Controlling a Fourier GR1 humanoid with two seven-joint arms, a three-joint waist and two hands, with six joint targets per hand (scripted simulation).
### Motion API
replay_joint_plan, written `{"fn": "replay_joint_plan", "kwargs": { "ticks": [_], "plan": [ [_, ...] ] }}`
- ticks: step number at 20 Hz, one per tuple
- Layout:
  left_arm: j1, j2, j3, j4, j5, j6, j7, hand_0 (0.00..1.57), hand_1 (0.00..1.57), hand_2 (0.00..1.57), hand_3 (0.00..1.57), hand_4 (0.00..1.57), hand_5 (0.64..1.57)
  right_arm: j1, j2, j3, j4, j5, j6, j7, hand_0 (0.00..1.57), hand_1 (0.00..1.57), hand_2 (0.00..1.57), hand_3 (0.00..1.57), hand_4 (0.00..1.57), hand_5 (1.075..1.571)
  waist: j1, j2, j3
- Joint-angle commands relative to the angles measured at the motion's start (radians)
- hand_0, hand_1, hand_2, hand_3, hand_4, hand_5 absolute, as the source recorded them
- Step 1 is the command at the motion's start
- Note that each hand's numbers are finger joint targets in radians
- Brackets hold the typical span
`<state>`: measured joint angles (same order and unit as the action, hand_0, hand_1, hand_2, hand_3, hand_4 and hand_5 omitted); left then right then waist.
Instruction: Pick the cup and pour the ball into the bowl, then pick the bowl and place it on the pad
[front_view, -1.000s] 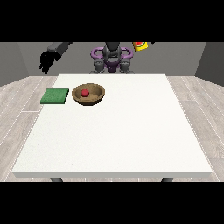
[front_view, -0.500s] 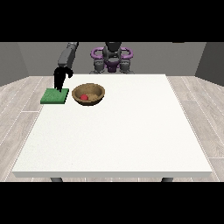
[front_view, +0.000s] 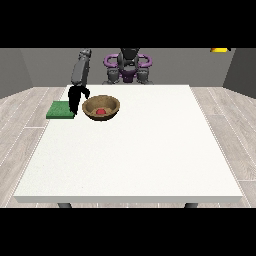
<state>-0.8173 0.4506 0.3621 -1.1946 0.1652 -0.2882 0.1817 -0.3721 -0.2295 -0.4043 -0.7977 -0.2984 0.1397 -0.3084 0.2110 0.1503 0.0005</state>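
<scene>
While the brown bowl (front_view: 101, 107) sits on the white bench (front_view: 130, 150) near its far edge at the view's left, we note the robot hand (front_view: 76, 97) at the view's left hanging just beside the bowl's left rim. We record 1 red ball (front_view: 101, 111) lying inside the bowl, at its bottom. The green pad (front_view: 61, 109) lies flat at the bench's far left corner, just left of the bowl, and the robot hand sits between the 2, over the pad's right edge. Its grey forearm comes down steeply from the robot's shoulder, so the black hand points downward toward the bench. We cannot tell whether its fingers are released or clenched: they show only as a dark mass. Nor can we tell whether the hand touches the bowl's rim or the pad. We see only a bit of the second robot hand, at the view's top right edge.
</scene>
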Motion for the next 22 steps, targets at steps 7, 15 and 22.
{"fn": "replay_joint_plan", "kwargs": {
  "ticks": [7, 15, 22],
  "plan": [
    [0.031, 0.133, 0.090, -0.020, 0.103, -0.063, 0.026, 0.00, 0.00, 0.00, 0.00, 1.02, 1.536, -0.096, 0.005, 0.022, 0.176, 0.030, 0.006, -0.141, 0.00, 0.00, 0.00, 0.00, 0.50, 1.551, -0.044, 0.076, 0.0001],
    [0.019, 0.089, 0.045, -0.140, 0.101, -0.003, 0.057, 0.00, 0.00, 0.00, 0.00, 1.02, 1.538, -0.160, 0.003, 0.006, 0.222, 0.023, -0.029, -0.162, 0.00, 0.00, 0.00, 0.00, 0.43, 1.546, -0.004, 0.116, 0.0007],
    [0.062, 0.183, 0.119, -0.073, 0.178, -0.102, 0.035, 0.00, 0.00, 0.00, 0.00, 1.02, 1.543, -0.189, 0.047, 0.015, 0.231, 0.018, -0.090, -0.143, 0.00, 0.00, 0.00, 0.00, 0.50, 1.556, -0.014, 0.099, -0.0002]
  ]
}}
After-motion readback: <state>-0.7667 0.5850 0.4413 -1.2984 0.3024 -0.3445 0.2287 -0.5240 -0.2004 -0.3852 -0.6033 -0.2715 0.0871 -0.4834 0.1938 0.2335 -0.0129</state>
